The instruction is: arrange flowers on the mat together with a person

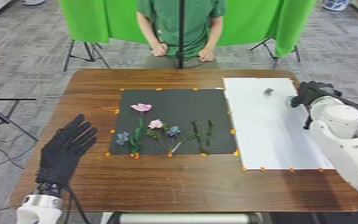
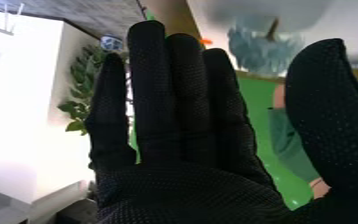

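In the head view my left hand (image 1: 67,150) lies flat over the table's left side, open. My right hand (image 1: 314,94) is at the far right edge of the white mat (image 1: 278,132), beside a grey-blue bloom (image 1: 294,102). A small grey-blue flower (image 1: 269,91) rests farther in on that mat. The black mat (image 1: 171,102) holds pink flowers (image 1: 141,107), blue flowers (image 1: 122,138) and green stems (image 1: 208,134). In the right wrist view my right hand (image 2: 180,150) has straight fingers and a spread thumb; a pale blue flower (image 2: 262,52) appears beyond the gap between them, apparently ungripped.
Orange markers (image 1: 232,131) run along the edges of both mats on the brown wooden table (image 1: 175,182). A green cloth (image 1: 251,22) hangs behind the table, with stand legs below it.
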You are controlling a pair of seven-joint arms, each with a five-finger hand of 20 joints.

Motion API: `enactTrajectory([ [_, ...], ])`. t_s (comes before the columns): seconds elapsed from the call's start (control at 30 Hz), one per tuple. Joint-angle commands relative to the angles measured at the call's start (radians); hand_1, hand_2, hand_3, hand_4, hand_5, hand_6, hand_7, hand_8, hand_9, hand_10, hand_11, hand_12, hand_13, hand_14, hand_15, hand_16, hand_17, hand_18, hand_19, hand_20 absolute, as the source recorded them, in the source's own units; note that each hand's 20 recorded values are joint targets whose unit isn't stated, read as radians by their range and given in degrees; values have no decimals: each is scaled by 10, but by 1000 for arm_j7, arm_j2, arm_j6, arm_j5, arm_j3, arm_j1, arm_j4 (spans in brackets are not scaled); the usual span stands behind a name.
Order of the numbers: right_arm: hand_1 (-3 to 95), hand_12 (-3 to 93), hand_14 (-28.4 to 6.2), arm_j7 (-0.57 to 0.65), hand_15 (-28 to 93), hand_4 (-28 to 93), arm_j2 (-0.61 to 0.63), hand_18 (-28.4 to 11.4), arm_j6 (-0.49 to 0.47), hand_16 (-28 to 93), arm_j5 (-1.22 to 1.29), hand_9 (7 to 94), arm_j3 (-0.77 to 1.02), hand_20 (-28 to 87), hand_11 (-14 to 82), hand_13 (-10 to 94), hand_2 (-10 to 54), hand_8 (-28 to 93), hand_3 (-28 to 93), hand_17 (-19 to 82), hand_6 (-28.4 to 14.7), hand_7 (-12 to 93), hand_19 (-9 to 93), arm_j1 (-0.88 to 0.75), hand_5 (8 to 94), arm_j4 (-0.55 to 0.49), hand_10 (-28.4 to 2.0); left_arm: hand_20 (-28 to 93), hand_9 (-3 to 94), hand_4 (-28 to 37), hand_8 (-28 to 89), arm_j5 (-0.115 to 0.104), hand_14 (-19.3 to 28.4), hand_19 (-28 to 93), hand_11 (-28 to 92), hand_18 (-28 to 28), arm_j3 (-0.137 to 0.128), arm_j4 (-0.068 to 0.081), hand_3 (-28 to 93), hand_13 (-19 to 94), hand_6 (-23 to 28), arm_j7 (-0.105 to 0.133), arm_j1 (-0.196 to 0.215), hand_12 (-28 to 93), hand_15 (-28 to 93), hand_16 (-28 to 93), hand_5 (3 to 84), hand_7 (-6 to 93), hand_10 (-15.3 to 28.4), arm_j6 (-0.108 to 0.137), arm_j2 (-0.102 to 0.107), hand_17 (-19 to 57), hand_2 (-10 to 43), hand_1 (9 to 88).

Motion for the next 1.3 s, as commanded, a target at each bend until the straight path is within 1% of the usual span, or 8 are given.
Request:
enactTrajectory([
  [0.03, 282, 254, -81, 6, 499, -283, -11, -199, 38, 163, -26, 571, -14, 349, 395, 558, -95, -158, 850, 189, -16, 314, 644, -5, 486, 4, -103, 80, 296, -280, -83, 6, 143, 421, 170, 213, -4, 7, 709, 257, 35, -15, 7, 145, 213, 13, 354, 151, 123, -17, 0, -91, -4, 241],
  [0.3, 246, 257, -89, 61, 509, -283, -4, -205, 84, 168, -62, 534, -65, 348, 377, 542, -95, -148, 836, 183, -40, 281, 647, 15, 453, 2, -116, 80, 299, -279, -83, 7, 143, 421, 170, 213, -2, 6, 709, 257, 36, -14, 7, 144, 216, 11, 357, 150, 124, -18, 1, -91, -4, 240],
  [0.47, 236, 208, -90, 45, 468, -283, -9, -206, 77, 157, -43, 501, -60, 346, 247, 522, -95, -133, 836, 176, -56, 222, 641, 16, 436, 0, -119, 80, 300, -280, -82, 7, 143, 421, 171, 212, -2, 8, 709, 257, 36, -14, 6, 144, 216, 10, 359, 148, 125, -20, 0, -91, -3, 240],
  [0.87, 273, 213, -82, 38, 445, -282, -21, -203, 145, 156, -40, 562, -102, 344, 265, 551, -95, -143, 836, 179, -18, 272, 636, 33, 457, 28, -109, 80, 301, -279, -81, 6, 142, 422, 170, 213, -2, 5, 709, 257, 37, -12, 8, 144, 215, 10, 360, 146, 124, -16, 2, -91, -3, 242],
  [1.0, 357, 201, -64, 48, 422, -280, -21, -188, 170, 173, -57, 649, -132, 339, 258, 621, -66, -155, 841, 201, 9, 361, 644, 46, 513, 42, -90, 79, 303, -279, -81, -2, 142, 422, 171, 213, -4, 5, 708, 258, 36, -12, 5, 144, 217, 10, 360, 147, 124, -29, 2, -91, -3, 244],
  [1.1, 475, 365, -41, 25, 414, -280, -24, -173, 179, 280, -94, 794, -128, 333, 156, 721, -50, -29, 773, 237, 25, 495, 665, 37, 585, 51, -60, 80, 305, -279, -82, -2, 142, 423, 172, 213, -5, 4, 708, 258, 35, -14, 5, 144, 218, 9, 360, 149, 124, -23, 1, -90, -2, 246],
  [1.17, 496, 390, -39, 12, 426, -281, -25, -171, 170, 293, -87, 833, -117, 334, 163, 747, -50, -8, 766, 247, 30, 515, 673, 26, 607, 44, -54, 80, 305, -279, -82, 1, 142, 423, 172, 213, -8, 1, 708, 259, 35, -14, 11, 143, 218, 9, 361, 149, 124, -24, -1, -90, -2, 246],
  [1.3, 519, 425, -35, -8, 446, -282, -16, -169, 294, 299, -31, 887, -165, 336, 151, 798, -82, -7, 772, 271, 33, 494, 696, 33, 679, 0, -38, 79, 306, -279, -83, -1, 142, 423, 173, 213, -11, -1, 707, 258, 36, -11, 16, 144, 218, 9, 362, 148, 124, -18, -2, -89, -2, 247],
])
